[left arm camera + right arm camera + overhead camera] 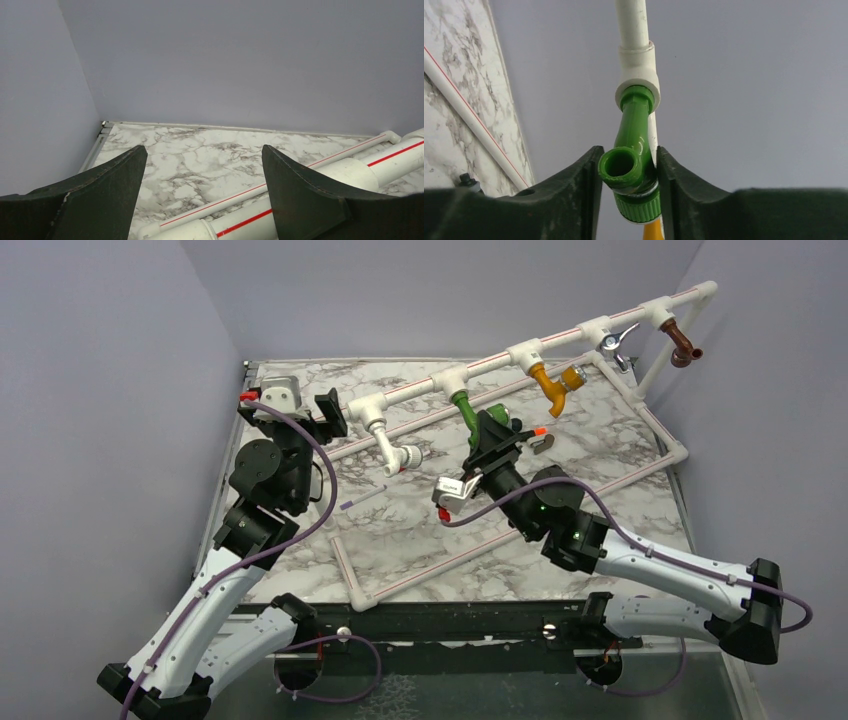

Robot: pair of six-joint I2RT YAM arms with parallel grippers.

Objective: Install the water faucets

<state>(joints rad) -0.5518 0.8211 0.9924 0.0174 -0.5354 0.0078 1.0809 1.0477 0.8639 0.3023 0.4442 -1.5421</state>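
The bright green faucet (633, 150) hangs with its upper end in a white tee (638, 75) of the red-striped pipe frame (560, 340). My right gripper (628, 150) is closing on it, one finger beside the spout rim and the other beside the body above its ribbed green collar. In the top view the right gripper (492, 430) sits just below the green faucet (463, 408). White (395, 450), yellow (555, 383), chrome (615, 340) and brown (683, 343) faucets hang from the other tees. My left gripper (202, 150) is open and empty above the frame's left end (350, 170).
The frame's lower pipes (500, 540) lie across the marble table (420, 530). A thin purple stick (362, 498) lies on the table left of centre. A small grey piece with an orange tip (540, 438) is beside the right gripper. Grey walls close in the back and sides.
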